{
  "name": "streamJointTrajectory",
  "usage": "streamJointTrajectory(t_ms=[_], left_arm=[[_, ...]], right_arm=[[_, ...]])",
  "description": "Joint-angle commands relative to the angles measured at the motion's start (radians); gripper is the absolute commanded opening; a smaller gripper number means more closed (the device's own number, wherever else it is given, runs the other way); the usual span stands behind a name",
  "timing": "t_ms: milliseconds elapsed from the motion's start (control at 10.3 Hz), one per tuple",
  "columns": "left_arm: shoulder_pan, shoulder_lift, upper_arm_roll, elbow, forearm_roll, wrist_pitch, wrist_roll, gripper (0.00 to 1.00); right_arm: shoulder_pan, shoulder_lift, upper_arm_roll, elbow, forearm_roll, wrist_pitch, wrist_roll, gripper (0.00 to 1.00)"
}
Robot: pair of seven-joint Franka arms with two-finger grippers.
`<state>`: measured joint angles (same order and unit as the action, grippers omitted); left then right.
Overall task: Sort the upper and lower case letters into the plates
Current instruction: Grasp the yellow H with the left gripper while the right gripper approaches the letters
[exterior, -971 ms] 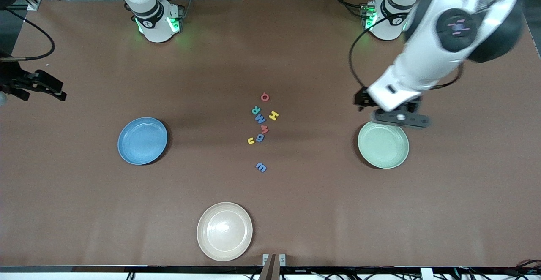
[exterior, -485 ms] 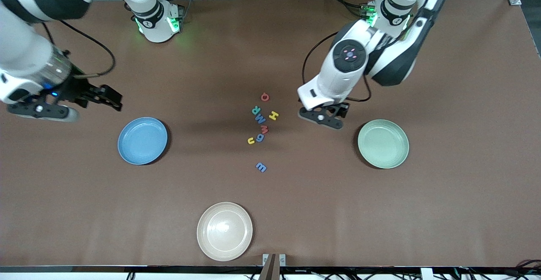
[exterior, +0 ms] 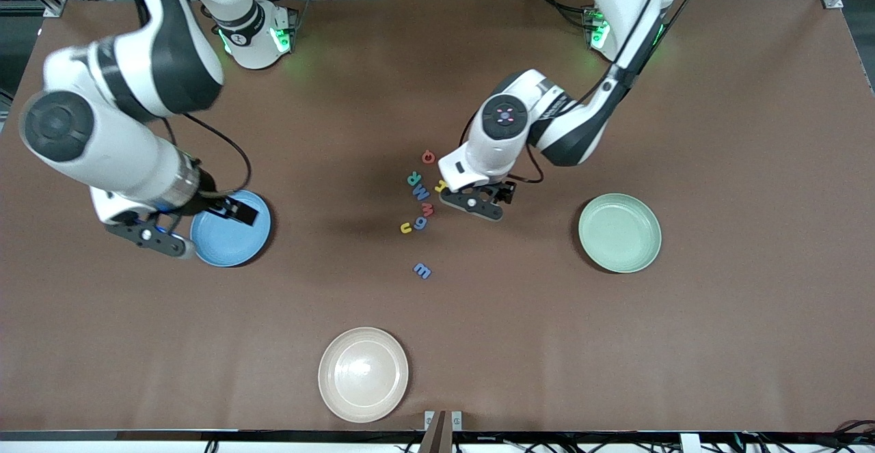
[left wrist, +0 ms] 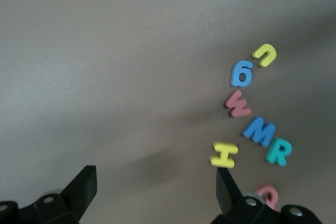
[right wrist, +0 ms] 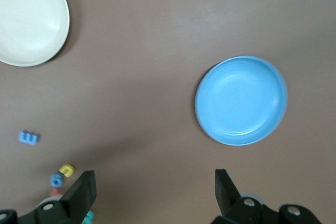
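Right gripper (right wrist: 152, 195): jaws spread wide, empty. It has swung in from the right arm's table edge and now hangs over the blue plate (exterior: 225, 244), which holds nothing.

Letters are clustered mid-table between the blue and green plates, none sorted yet. Count is eight:
- red Q (exterior: 428, 157), farthest from the front camera
- teal R (exterior: 413, 179)
- blue M (exterior: 421, 193)
- yellow H (exterior: 441, 185), partly under the left arm
- pink m (exterior: 428, 209)
- blue g (exterior: 420, 223)
- yellow u (exterior: 406, 227)
- blue m (exterior: 422, 270), alone and nearest the camera

By colour that's three blue, two yellow, two red/pink, one teal. Looks like four upper case and four lower.

Left gripper (left wrist: 155, 192): also wide open, carrying nothing. It has come off the green plate (exterior: 620, 233) and across to the cluster. In the left wrist view one finger sits just beside the H. Likely the first pick is about to start, with H the probable target.

Three plates in all: blue, green and a cream plate (exterior: 363, 374) nearest the camera. All are empty.
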<state>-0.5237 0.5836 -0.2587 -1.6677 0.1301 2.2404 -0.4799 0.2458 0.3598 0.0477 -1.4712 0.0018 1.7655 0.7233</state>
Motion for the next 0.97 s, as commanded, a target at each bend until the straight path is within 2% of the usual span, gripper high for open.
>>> streamJointTrajectory(t_ms=[0, 485, 874], left_arm=[[-0.073, 0.109, 0.018, 0.104, 0.065, -0.007, -0.121, 1.0], [-0.114, 0.163, 0.025, 0.103, 0.08, 0.042, -0.131, 0.92], [-0.133, 0.174, 0.024, 0.092, 0.13, 0.056, -0.195, 0.91]], right_arm=[[0.05, 0.077, -0.006, 0.049, -0.006, 0.026, 0.163, 1.0], [0.067, 0.12, -0.006, 0.052, -0.003, 0.068, 0.292, 1.0], [0.099, 0.12, -0.006, 0.066, 0.0, 0.089, 0.329, 1.0]])
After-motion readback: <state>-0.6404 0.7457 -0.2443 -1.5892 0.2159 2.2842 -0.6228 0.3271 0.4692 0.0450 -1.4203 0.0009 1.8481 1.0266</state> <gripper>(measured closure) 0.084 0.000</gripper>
